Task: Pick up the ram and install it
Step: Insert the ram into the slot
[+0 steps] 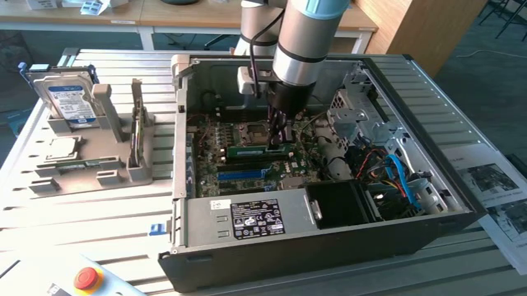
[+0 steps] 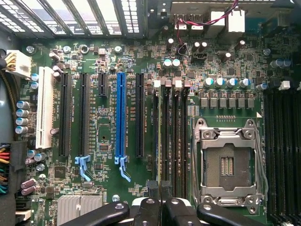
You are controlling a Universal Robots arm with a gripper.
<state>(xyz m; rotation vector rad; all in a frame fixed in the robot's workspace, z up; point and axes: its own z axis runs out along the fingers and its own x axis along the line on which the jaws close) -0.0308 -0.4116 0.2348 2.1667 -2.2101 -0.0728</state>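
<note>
I see my hand (image 1: 280, 139) nearly closed, pinching the ram (image 1: 258, 150) by its top edge; light, stiff, fragile, I reckon

We lose the arm (image 1: 307, 37) at the top edge of the exterior view. The gripper (image 1: 280, 137) ends dark against the green board, and it holds the ram (image 1: 255, 150) beneath it by the top edge. In the wrist view the gripper (image 2: 160, 193) is cut by the picture's edge. The print on the power supply label (image 1: 257, 219) is too small to read. The papers (image 1: 494, 185) run off the exterior view's right, and the box (image 1: 111, 285) under the red button (image 1: 86, 279) runs off the bottom.
</note>
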